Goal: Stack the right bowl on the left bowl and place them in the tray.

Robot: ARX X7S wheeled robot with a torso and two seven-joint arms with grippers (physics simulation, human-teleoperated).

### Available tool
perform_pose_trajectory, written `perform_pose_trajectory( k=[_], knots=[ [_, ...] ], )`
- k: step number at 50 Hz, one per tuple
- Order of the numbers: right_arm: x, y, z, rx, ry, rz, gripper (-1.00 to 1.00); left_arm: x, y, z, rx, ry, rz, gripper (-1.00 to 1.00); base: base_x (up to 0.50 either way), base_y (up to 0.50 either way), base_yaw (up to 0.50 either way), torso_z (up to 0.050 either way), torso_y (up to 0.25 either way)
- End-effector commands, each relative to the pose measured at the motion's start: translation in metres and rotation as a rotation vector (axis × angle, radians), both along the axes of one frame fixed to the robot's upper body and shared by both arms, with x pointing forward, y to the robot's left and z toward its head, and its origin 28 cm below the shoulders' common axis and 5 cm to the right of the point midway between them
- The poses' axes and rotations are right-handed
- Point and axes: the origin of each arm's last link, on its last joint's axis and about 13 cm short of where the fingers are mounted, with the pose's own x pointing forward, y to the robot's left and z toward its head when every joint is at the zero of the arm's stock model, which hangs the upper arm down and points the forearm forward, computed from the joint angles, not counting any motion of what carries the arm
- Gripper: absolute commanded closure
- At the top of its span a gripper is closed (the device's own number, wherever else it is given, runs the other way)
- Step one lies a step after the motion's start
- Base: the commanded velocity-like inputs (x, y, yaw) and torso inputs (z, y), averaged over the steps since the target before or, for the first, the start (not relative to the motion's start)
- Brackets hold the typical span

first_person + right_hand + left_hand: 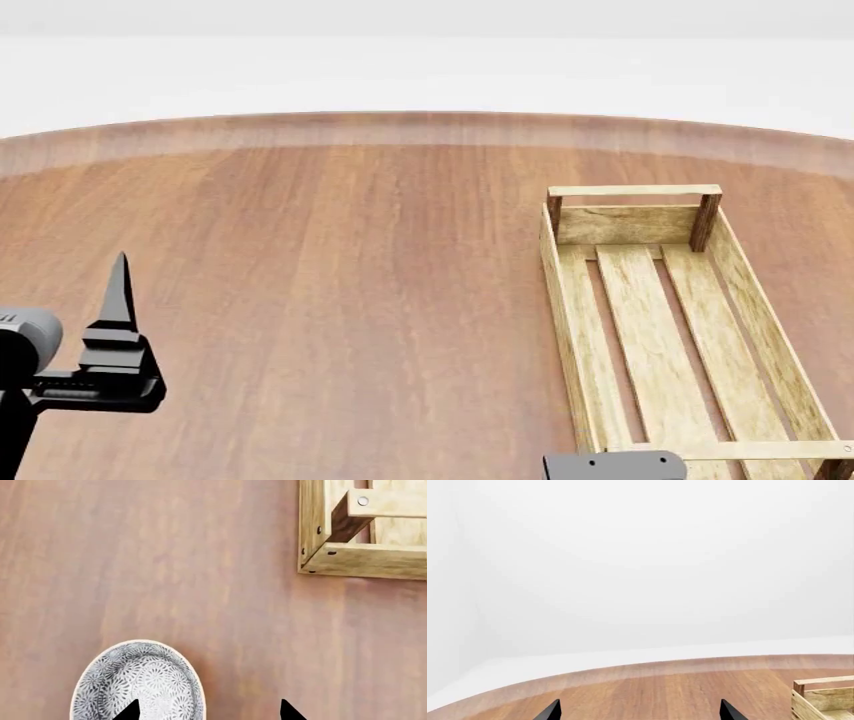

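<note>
The grey patterned ceramic bowl (138, 682) lies directly under the right gripper (209, 711), near the light-wood slatted tray (347, 560) corner; both jaws stand apart, empty.

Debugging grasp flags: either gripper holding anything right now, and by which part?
Nothing held. Left gripper open over bare table; right gripper open above the bowl, not gripping it.

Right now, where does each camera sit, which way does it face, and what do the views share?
Head: on the robot's head, looking down over the table and empty tray; left gripper shows, and a grey part at the bottom edge.
Left wrist: near the left gripper, facing across the table edge to a white wall; tray corner visible.
Right wrist: near the right gripper, facing down at a bowl and a tray corner.
Shared: all three show the tray.
</note>
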Motion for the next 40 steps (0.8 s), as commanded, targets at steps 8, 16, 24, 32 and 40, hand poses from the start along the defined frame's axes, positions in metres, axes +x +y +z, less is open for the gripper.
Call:
perform_pose_trajectory(
  k=[8, 16, 24, 32, 40],
  knots=[
    [-0.002, 0.003, -0.019, 0.028, 0.045, 0.030, -1.00, 0.002, 0.002, -0.001, -0.020, -0.004, 0.010, -1.00, 0.00, 0.00, 0.00, 0.000, 0.000],
    [-0.001, 0.005, -0.025, 0.032, 0.062, 0.042, -1.00, 0.001, 0.003, -0.001, -0.020, -0.006, 0.013, -1.00, 0.00, 0.00, 0.00, 0.000, 0.000],
    [0.002, 0.004, -0.031, 0.037, 0.075, 0.038, -1.00, 0.000, 0.004, -0.001, -0.016, -0.007, 0.016, -1.00, 0.00, 0.00, 0.00, 0.000, 0.000],
    [0.007, 0.005, -0.040, 0.040, 0.101, 0.041, -1.00, 0.000, 0.004, -0.001, -0.015, -0.007, 0.015, -1.00, 0.00, 0.00, 0.00, 0.000, 0.000],
    [0.009, 0.006, -0.056, 0.024, 0.135, 0.038, -1.00, 0.000, 0.003, -0.002, -0.015, -0.006, 0.013, -1.00, 0.00, 0.00, 0.00, 0.000, 0.000]
  ],
)
